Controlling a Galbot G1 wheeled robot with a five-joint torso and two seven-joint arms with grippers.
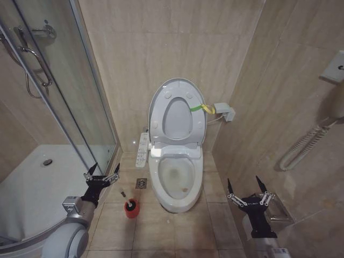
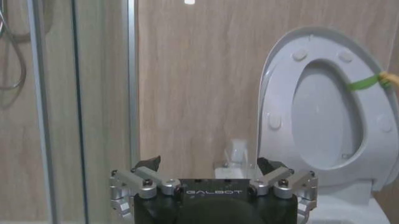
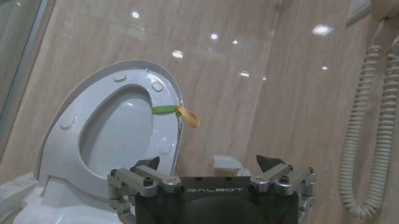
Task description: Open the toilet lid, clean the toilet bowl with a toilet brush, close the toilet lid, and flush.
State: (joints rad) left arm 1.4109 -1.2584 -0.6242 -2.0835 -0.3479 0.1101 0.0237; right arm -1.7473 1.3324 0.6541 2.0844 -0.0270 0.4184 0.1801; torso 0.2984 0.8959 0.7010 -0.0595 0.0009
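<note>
Toilet lid (image 1: 177,110) upright, bowl (image 1: 176,177) exposed.
Left gripper (image 1: 101,171) lower left, right gripper (image 1: 246,189) lower right: fingers spread, empty.

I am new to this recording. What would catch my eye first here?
The toilet lid stands raised against the back wall, a yellow-green band on its edge, above the open toilet bowl. The toilet brush sits in its red holder on the floor, near the open left gripper; the open right gripper hangs opposite.

A tiled bathroom: toilet bowl (image 1: 176,180), glass shower enclosure (image 1: 64,102), and a floor drain (image 1: 141,183).
</note>
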